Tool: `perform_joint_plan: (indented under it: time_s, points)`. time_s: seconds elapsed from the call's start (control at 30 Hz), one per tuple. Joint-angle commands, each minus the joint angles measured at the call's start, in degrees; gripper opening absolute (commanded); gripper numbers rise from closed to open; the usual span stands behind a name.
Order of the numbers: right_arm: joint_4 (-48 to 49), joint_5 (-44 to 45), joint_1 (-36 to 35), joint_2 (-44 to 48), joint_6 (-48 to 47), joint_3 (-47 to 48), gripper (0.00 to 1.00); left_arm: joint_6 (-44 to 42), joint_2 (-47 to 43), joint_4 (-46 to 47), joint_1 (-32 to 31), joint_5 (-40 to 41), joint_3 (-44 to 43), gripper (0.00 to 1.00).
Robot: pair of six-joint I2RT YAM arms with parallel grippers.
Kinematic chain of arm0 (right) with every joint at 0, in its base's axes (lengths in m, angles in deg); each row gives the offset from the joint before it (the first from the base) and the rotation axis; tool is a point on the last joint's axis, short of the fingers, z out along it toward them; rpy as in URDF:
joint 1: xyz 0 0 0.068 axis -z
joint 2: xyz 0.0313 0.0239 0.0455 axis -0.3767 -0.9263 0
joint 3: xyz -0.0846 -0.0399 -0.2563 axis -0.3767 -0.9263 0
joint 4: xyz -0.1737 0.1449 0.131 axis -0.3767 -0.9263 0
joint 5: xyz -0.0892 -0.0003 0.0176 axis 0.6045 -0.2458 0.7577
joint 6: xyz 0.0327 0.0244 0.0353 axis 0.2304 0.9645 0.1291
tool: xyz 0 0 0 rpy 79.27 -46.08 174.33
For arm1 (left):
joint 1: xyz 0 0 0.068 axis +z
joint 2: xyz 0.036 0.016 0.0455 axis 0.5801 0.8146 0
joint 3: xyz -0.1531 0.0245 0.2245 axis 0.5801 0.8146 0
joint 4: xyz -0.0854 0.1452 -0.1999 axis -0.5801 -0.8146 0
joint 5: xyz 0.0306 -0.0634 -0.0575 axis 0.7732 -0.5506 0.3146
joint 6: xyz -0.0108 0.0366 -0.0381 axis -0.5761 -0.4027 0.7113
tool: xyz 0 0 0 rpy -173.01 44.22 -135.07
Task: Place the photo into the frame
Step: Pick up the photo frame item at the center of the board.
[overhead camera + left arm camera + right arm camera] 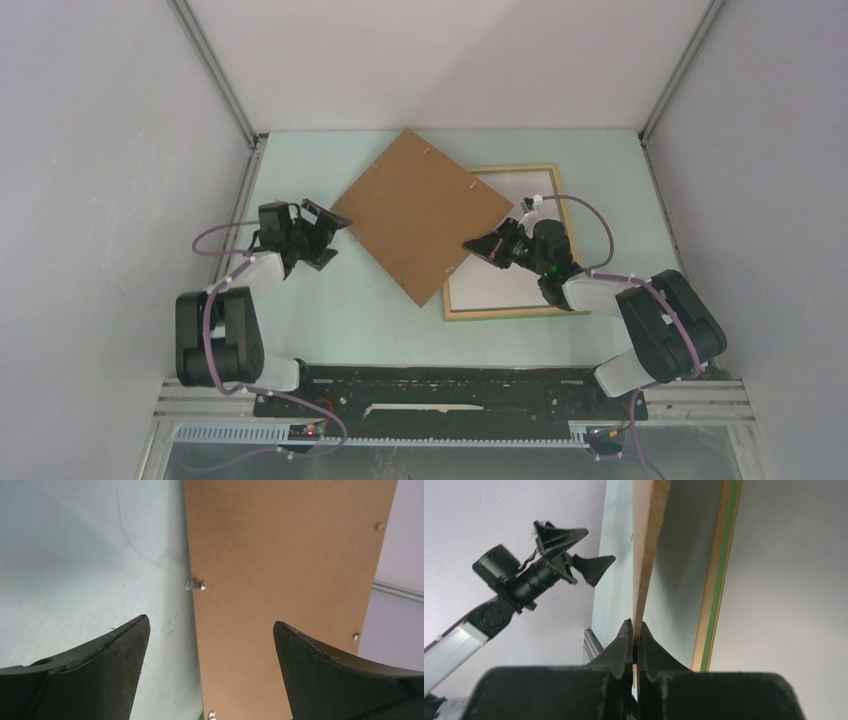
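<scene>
The frame [515, 312] lies flat at the right, pale wood edge up; its wood and green edge shows in the right wrist view [716, 580]. A white sheet [505, 285] fills it, seemingly the photo's plain back; no blue side shows. The brown backing board [420, 215] sits turned like a diamond, overlapping the frame's left part. My right gripper [480, 247] is shut on the middle of the board's lower right edge and holds that edge above the frame. My left gripper [335, 228] is open at the board's left corner, its fingers astride the board's edge [285, 570] without touching.
Small metal tabs [196, 585] stick out along the board's edges. The pale green tabletop [330, 300] is walled by white panels on three sides. The left arm's open gripper [574, 550] shows beyond the board in the right wrist view.
</scene>
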Motion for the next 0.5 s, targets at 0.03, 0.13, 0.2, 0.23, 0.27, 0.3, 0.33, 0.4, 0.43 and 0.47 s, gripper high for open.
perform_joint_plan:
  time_s: [0.03,0.13,0.2,0.23,0.27,0.3,0.33,0.4,0.43,0.47]
  points:
    - [4.49,-4.72,1.46,-0.24,-0.68,0.01,0.0,-3.7,8.9,0.52,-3.54,4.31,-9.14,1.0]
    - [4.9,-5.09,1.86,-0.68,-0.7,0.02,0.0,-5.39,12.14,-3.09,-5.12,7.31,-13.18,1.0]
    - [5.07,-5.11,1.98,-0.83,-0.69,0.01,0.0,-6.38,14.91,-3.57,-5.37,7.62,-15.52,1.0]
    - [5.24,-5.24,2.0,-0.94,-0.62,0.01,0.0,-6.87,16.55,-4.1,-7.06,7.12,-17.22,1.0]
    - [5.4,-5.18,1.96,-1.11,-0.61,0.01,0.0,-7.11,18.37,-4.53,-7.57,6.45,-18.79,1.0]
    - [5.56,-5.24,1.94,-1.17,-0.62,0.01,0.0,-7.16,19.77,-4.54,-7.95,5.72,-20.01,1.0]
    - [5.56,-5.32,2.02,-1.24,-0.52,0.01,0.0,-6.97,20.89,-4.54,-8.26,5.32,-20.83,1.0]
    - [5.49,-5.46,2.17,-1.21,-0.5,0.01,0.0,-5.66,21.99,-4.52,-8.6,5.16,-21.63,1.0]
    - [5.38,-5.39,2.18,-1.14,-0.62,0.01,0.0,-4.75,22.32,-4.54,-8.58,5.17,-21.54,1.0]
    - [5.12,-5.29,2.18,-0.99,-0.75,0.01,0.0,-3.72,22.39,-4.7,-8.58,5.38,-21.35,1.0]
